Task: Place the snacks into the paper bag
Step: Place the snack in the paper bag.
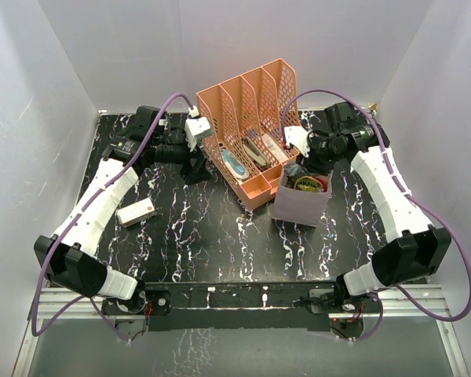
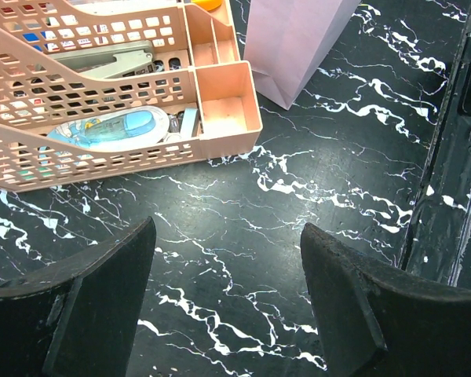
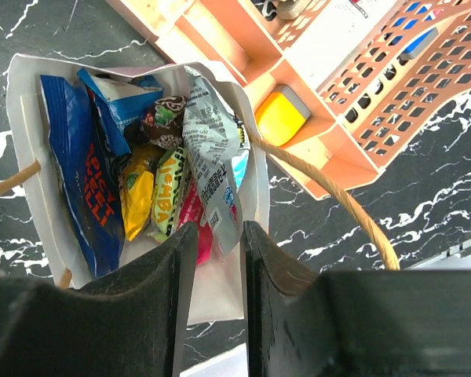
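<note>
- Nearest the arm bases, a small white packet with a red end (image 1: 136, 211) lies flat on the table (image 1: 220, 251), left of centre in the top view; its long axis runs left to right, tilted slightly up, and it looks like the one snack not yet bagged, though its wrapper is unreadable
- The left gripper (image 2: 228, 232) is the nearer one to it, fingers wide apart and holding nothing over bare table; the packet sits below and left of it in the top view, outside its wrist view
- The paper bag (image 3: 20, 102) stands right of centre, mouth up, holding a dark blue crisp bag (image 3: 78, 173), a yellow wrapper (image 3: 137, 188), a green wrapper (image 3: 169, 200) and a grey-white packet (image 3: 212, 133)
- The right gripper (image 3: 220, 228) hangs over the bag's mouth, fingers a narrow gap apart, clamping nothing; the grey-white packet's end lies just at the tips
- Farthest, the peach organiser (image 1: 251, 133), just beside the bag, holds a blue-white tool (image 2: 122, 129), not a snack
</note>
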Controlling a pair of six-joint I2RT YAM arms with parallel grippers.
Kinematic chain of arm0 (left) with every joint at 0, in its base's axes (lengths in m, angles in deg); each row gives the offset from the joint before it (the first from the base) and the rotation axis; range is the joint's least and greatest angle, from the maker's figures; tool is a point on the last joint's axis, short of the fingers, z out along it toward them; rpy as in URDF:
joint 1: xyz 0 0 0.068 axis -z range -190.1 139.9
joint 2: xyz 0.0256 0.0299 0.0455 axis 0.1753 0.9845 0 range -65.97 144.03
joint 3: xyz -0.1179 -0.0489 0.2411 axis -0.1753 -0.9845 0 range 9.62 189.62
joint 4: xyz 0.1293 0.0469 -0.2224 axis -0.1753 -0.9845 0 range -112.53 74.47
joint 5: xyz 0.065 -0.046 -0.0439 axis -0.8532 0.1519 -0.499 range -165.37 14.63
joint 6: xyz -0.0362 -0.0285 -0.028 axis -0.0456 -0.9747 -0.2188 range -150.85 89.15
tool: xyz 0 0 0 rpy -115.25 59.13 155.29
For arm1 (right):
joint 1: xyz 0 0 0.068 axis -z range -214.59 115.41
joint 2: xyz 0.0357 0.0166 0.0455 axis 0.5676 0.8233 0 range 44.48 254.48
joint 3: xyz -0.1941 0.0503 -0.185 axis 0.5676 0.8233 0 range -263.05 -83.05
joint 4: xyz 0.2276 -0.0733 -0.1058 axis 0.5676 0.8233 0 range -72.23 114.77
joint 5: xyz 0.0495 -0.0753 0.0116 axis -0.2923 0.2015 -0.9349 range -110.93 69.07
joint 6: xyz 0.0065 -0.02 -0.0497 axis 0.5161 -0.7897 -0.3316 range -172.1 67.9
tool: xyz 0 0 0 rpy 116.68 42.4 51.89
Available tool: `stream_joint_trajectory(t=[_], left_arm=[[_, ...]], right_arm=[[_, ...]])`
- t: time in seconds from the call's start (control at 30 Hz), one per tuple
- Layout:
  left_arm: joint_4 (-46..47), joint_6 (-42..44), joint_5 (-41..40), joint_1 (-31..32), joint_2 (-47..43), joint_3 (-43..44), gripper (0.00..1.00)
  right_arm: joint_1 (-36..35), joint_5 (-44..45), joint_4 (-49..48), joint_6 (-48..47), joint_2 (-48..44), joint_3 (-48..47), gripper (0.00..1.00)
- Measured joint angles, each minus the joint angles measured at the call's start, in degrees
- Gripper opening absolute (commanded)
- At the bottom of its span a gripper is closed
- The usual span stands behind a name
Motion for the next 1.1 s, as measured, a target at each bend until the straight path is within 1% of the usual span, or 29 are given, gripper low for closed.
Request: stream_joint_trajectory(t=[0.13, 0.23, 0.33, 0.93, 1.1], left_arm=[[0.0, 0.2, 0.0, 0.0, 0.0, 0.0, 0.73], [0.0, 0.2, 0.0, 0.0, 0.0, 0.0, 0.73], [0.0, 0.2, 0.0, 0.0, 0.0, -0.2, 0.73], [0.0, 0.2, 0.3, 0.0, 0.0, -0.4, 0.74], [0.0, 0.2, 0.3, 0.0, 0.0, -0.8, 0.74]], right_arm=[[0.0, -1.1, -0.3, 0.4, 1.3, 0.0, 0.22], [0.0, -1.5, -0.5, 0.6, 1.7, 0.0, 0.13], [0.0, -2.0, -1.1, 1.1, 1.7, 0.7, 0.1], [0.0, -2.2, -5.1, 2.4, 1.6, 9.1, 0.11], [0.0, -2.2, -5.0, 3.0, 1.7, 9.4, 0.19]])
